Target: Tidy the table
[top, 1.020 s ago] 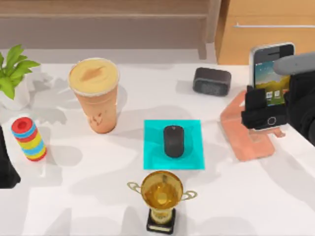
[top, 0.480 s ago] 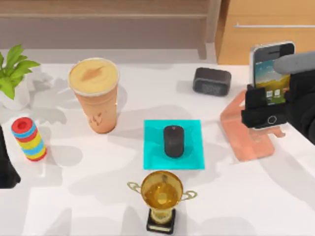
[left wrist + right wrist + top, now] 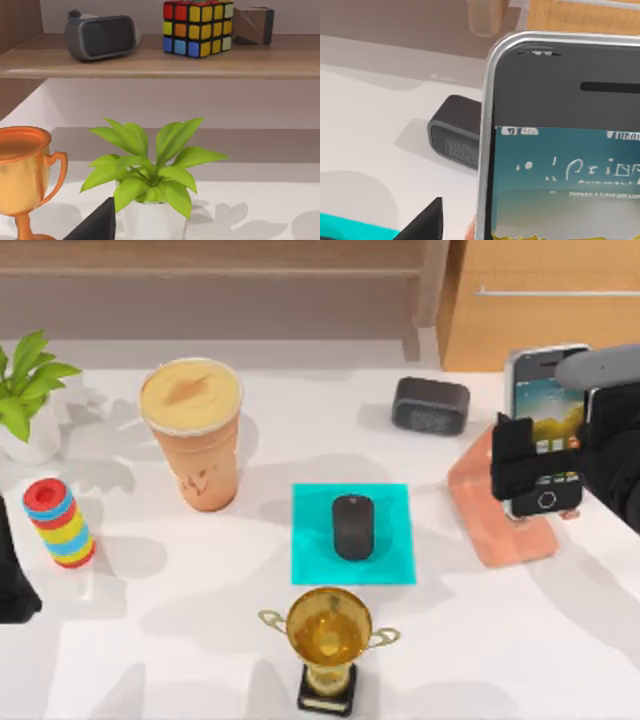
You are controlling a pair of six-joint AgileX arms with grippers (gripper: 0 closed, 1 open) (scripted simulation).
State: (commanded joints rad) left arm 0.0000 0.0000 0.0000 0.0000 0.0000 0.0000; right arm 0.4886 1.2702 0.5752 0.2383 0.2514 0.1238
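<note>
1. Right now the right gripper (image 3: 535, 465) sits at the right side of the table (image 3: 180, 640), its fingers pinched on the phone's (image 3: 546, 425) two long edges, low on the body
2. Below the phone stands the salmon stand (image 3: 490, 520); whether the phone's foot touches it I cannot tell
3. Judging by looks, the phone is a thin, rigid slab, light, with smooth glass and metal sides, so likely slippery; the edge grip below the middle seems sound, though the tall upper part could tip if the squeeze slackens
4. In the right wrist view the screen (image 3: 565, 185) is close up, with the dark speaker (image 3: 455, 132) beyond on the table
5. Elsewhere on the table stand the cup (image 3: 192, 430), mouse (image 3: 352, 526) on the cyan mat (image 3: 310, 555), trophy (image 3: 328, 640), ring stack (image 3: 58, 523) and plant (image 3: 28, 390)
6. At the left edge the left arm is parked; its finger state I cannot tell
</note>
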